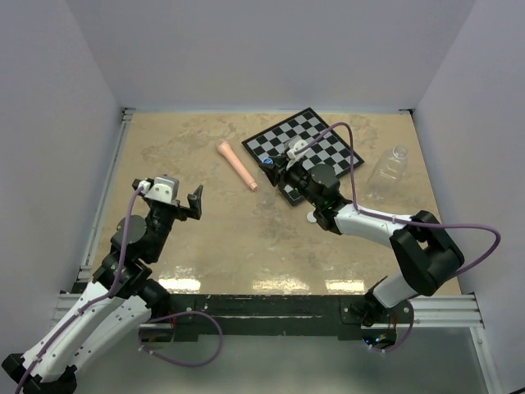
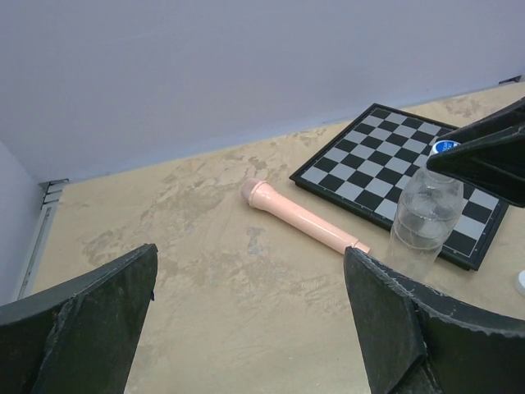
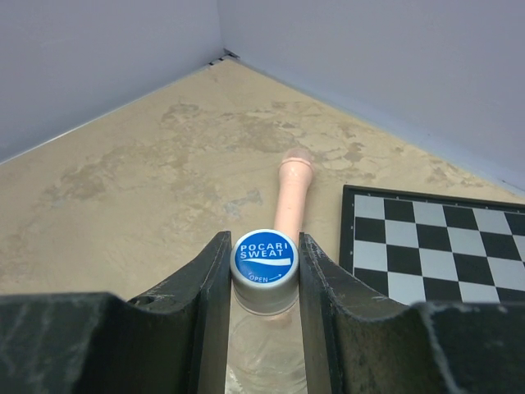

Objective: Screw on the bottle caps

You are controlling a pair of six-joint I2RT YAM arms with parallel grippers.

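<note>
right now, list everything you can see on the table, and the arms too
table: one, tan, fills the workspace
chessboard: one, black and white, far side, right of centre
pink stick: one, pink, lying left of the chessboard
small bottle: one, clear, upright by the chessboard's left corner
blue cap: one, blue with white lettering, on the small bottle's neck
large bottle: one, clear, right of the chessboard
white cap: one, white, on the table just nearer than the chessboard
left gripper: one, black, open, over bare table at the left
right gripper: one, black, shut on the blue cap
</note>
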